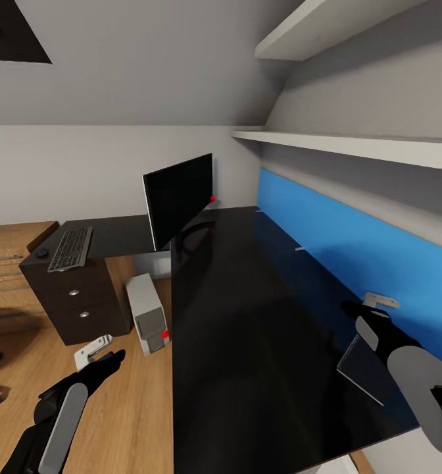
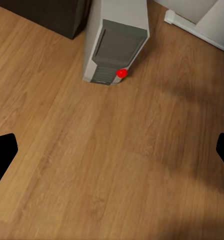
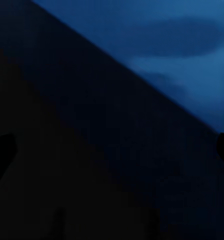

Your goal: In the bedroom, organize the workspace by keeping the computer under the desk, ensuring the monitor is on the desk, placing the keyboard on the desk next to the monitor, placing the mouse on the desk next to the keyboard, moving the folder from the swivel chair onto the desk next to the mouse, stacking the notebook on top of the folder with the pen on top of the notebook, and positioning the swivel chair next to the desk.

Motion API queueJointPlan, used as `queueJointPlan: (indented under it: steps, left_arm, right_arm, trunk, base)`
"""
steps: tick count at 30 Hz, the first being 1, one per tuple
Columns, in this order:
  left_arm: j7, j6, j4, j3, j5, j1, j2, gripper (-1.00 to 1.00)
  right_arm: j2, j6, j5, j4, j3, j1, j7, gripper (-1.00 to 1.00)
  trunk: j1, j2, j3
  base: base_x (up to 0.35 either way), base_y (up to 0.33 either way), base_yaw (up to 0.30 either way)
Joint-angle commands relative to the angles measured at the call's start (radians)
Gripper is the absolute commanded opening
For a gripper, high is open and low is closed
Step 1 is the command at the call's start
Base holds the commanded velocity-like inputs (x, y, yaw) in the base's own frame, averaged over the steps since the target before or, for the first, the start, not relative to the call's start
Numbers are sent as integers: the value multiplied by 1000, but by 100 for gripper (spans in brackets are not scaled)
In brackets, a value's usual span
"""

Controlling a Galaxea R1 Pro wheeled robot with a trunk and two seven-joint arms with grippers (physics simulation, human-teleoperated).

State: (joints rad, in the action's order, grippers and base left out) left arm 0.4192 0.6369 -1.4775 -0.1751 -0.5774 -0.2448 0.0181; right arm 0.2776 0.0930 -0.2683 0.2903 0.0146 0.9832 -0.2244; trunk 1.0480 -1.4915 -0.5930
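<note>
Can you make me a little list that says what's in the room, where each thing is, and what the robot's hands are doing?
monitor: upright on the black desk, at its far corner
keyboard: on the desk's side part, above the drawers
mouse: beside the keyboard
computer: standing on the wooden floor under the desk
left gripper: open, over the floor, holding nothing
right gripper: open, above the desk near the blue wall panel

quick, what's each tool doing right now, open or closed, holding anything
Left tool: open, empty, over the floor.
Right tool: open, empty, over the desk.
</note>
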Motion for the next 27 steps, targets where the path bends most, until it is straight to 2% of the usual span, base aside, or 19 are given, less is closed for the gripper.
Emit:
queueJointPlan:
  steps: [1, 8, 12, 15, 17, 19, 21, 27]
  left_arm:
    - [9, 3, -2, 0, -11, -1, 0, 100]
    - [10, 2, -19, -3, -12, -1, 1, 100]
    - [11, 1, -50, -22, -12, -1, 1, 100]
    - [12, 0, -67, -56, -14, -1, 0, 100]
    - [12, 0, -69, -62, -14, -1, 0, 100]
    - [12, 0, -72, -71, -15, -1, 0, 100]
    - [12, 0, -73, -74, -15, -1, -1, 100]
    - [12, 0, -73, -75, -15, -1, -3, 100]
  right_arm:
    - [1, 7, -1, 2, 1, 0, -3, 100]
    - [4, 7, -2, 0, 2, 0, -4, 100]
    - [15, 8, -3, -12, 3, 0, -4, 100]
    - [21, 15, -4, -21, 12, 0, -6, 100]
    - [22, 16, -5, -22, 23, 0, -7, 100]
    - [24, 17, -4, -24, 55, 0, -7, 100]
    - [24, 18, -3, -25, 71, 0, -8, 100]
    - [25, 20, -3, -26, 79, 0, -8, 100]
  trunk:
    - [0, -1, -1]
    - [0, -1, -1]
    - [0, -1, -1]
    - [11, -22, -10]
    - [19, -36, -17]
    - [27, -50, -23]
    - [34, -64, -29]
    - [57, -106, -48]
  base:
    - [5, -9, 0]
    - [2, -4, 0]
    - [0, 0, 0]
    - [0, 0, 0]
    - [0, 0, 0]
    - [0, 0, 0]
    - [0, 0, 0]
    - [0, 0, 0]
